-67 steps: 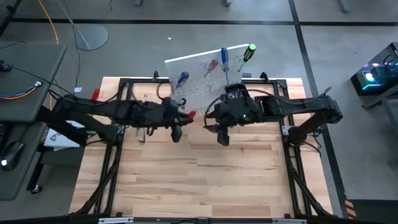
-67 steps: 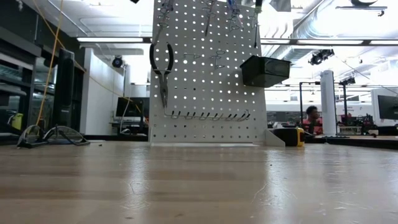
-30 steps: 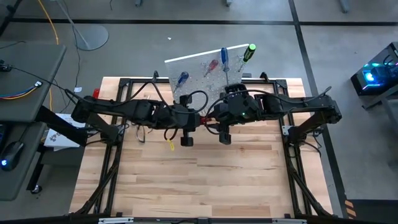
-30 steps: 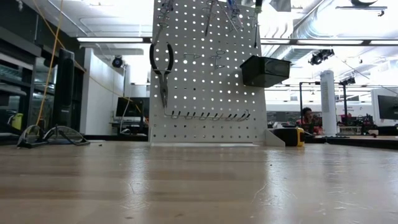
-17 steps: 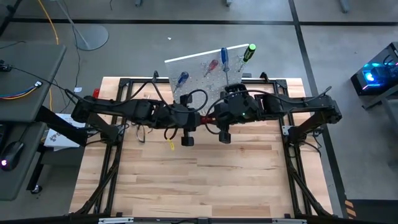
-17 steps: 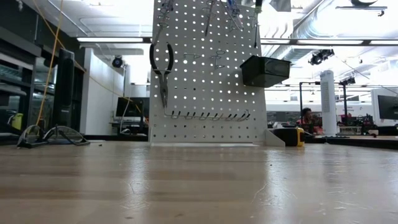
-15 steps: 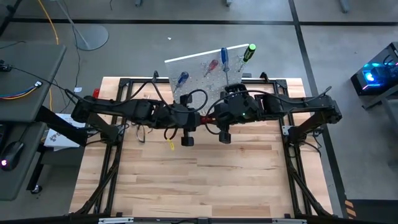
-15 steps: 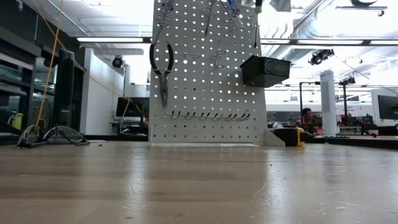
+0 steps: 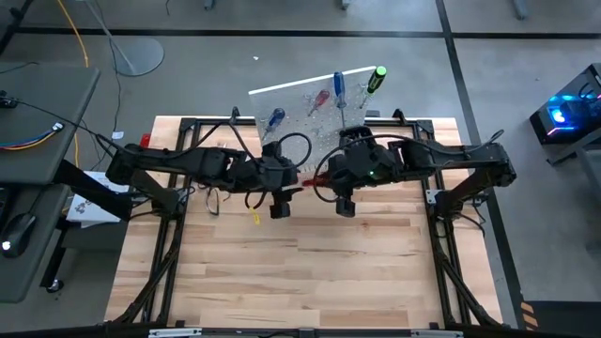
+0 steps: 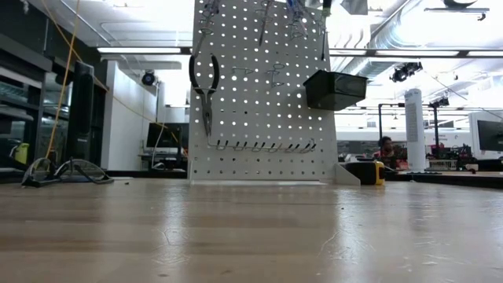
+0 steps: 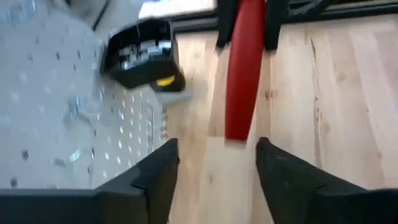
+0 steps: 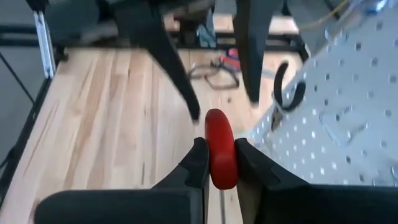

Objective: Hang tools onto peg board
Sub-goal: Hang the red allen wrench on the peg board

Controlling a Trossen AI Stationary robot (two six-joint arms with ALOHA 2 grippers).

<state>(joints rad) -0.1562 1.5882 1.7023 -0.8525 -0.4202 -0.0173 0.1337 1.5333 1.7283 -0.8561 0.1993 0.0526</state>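
Observation:
A red-handled tool (image 11: 242, 74) hangs in the air between my two grippers, above the table's middle in front of the peg board (image 9: 310, 103). My right gripper (image 12: 219, 149) is shut on its red handle. My left gripper (image 11: 216, 146) is open. Its fingers stand on either side of the handle's free end (image 11: 238, 130) without touching it. On the white peg board (image 10: 259, 94) dark pliers (image 10: 206, 86) hang from a hook. Blue (image 9: 275, 118), red (image 9: 319, 99) and green (image 9: 377, 77) screwdriver handles stick up at its top, and a black bin (image 10: 336, 88) is fixed to it. My right gripper pinches the red handle (image 12: 219, 171) between its two fingers (image 11: 272, 25). The handle runs on along the fingers and out past their tips toward my left gripper. The tool is lifted clear of the table, slanting down with the fingers.
A black and yellow tape measure (image 11: 142, 55) sits on the table at the peg board's foot. A small yellow thing (image 9: 255, 218) hangs from the cable near my left gripper. A red-handled tool (image 12: 231, 56) and a dark loop (image 12: 214, 73) lie at the table's left. Bare wood spreads toward the near edge (image 9: 300, 282).
My two grippers have drawn slightly apart at the middle of the table, and more of the red handle shows between them than before. The tool stays in the air between them.

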